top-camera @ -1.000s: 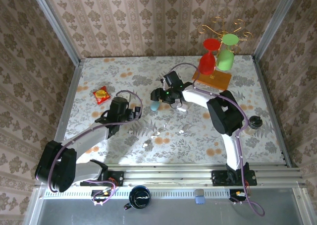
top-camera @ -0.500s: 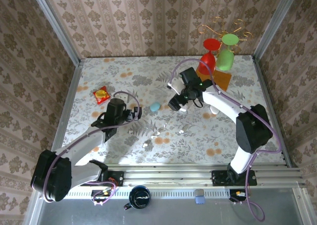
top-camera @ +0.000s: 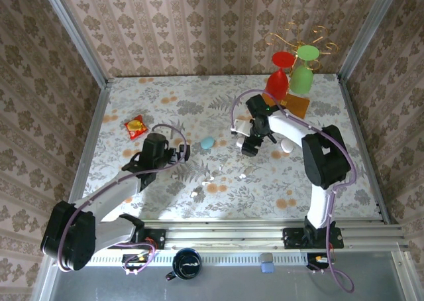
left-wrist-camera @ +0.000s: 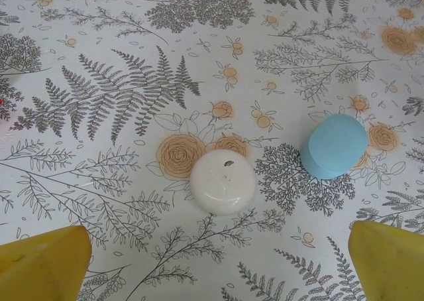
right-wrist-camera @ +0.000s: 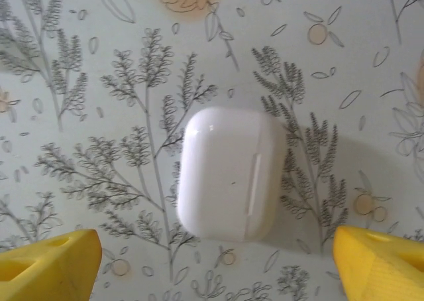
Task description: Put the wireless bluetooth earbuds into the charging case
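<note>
3 wht cases (left-wrist-camera: 222, 181) (right-wrist-camera: 228, 174) (top-camera: 286, 146), 1 blu case (left-wrist-camera: 334, 145).

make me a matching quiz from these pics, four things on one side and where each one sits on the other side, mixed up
Things:
1. light-blue rounded case
2. squarish glossy white case
3. red and yellow packet
4. red plastic cup

Places:
A. at the gold wire stand, far right corner
B. beside the round white disc-like case
C. below the open right gripper
D. alone near the left edge of the flowered table

Pairs: 1-B, 2-C, 3-D, 4-A
</note>
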`<control>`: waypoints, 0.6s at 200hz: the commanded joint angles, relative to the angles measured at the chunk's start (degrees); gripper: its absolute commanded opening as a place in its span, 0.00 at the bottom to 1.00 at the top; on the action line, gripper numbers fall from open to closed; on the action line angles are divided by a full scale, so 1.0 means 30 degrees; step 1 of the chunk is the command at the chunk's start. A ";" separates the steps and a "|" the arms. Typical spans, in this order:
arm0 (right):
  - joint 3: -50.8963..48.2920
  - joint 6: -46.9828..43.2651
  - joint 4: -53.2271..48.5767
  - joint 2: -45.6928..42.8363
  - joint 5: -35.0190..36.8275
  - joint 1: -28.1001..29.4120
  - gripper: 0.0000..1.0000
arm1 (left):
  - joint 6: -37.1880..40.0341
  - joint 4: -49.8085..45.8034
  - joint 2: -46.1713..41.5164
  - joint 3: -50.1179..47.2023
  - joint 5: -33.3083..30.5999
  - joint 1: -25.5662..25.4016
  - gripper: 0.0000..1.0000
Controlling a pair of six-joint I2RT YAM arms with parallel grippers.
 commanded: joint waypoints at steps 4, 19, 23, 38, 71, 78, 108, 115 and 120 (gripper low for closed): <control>0.1116 -0.0730 -0.1201 0.0956 0.0817 0.0028 0.88 | -0.0251 0.0593 -0.0228 -0.0252 0.0138 0.0122 1.00; 0.1612 -0.0640 -0.1644 0.1418 0.0803 0.0042 0.86 | -0.0210 0.0698 -0.0140 -0.0251 0.0092 0.0122 1.00; 0.1739 -0.0589 -0.1758 0.1560 0.0789 0.0042 0.86 | -0.0204 0.0732 -0.0111 -0.0272 0.0091 0.0122 1.00; 0.2035 -0.0506 -0.1987 0.1923 0.0698 0.0071 0.86 | -0.0173 0.0917 0.0049 -0.0279 0.0158 0.0151 1.00; 0.2553 -0.0434 -0.2221 0.2864 0.0731 0.0071 0.82 | -0.0121 0.1496 0.0416 -0.0171 0.0474 0.0181 1.00; 0.2680 -0.0380 -0.2317 0.3061 0.0727 0.0071 0.80 | -0.0076 0.1496 0.0480 -0.0113 0.0516 0.0180 1.00; 0.3080 -0.0316 -0.2486 0.3699 0.0679 0.0042 0.65 | 0.0033 0.1498 0.0535 -0.0016 0.0519 0.0210 1.00; 0.3172 -0.0306 -0.2563 0.3805 0.0624 0.0042 0.62 | 0.0035 0.1511 0.0552 0.0012 0.0546 0.0207 1.00; 0.3262 -0.0263 -0.2684 0.3870 0.0567 0.0057 0.60 | 0.0058 0.1528 0.0607 0.0041 0.0581 0.0235 1.00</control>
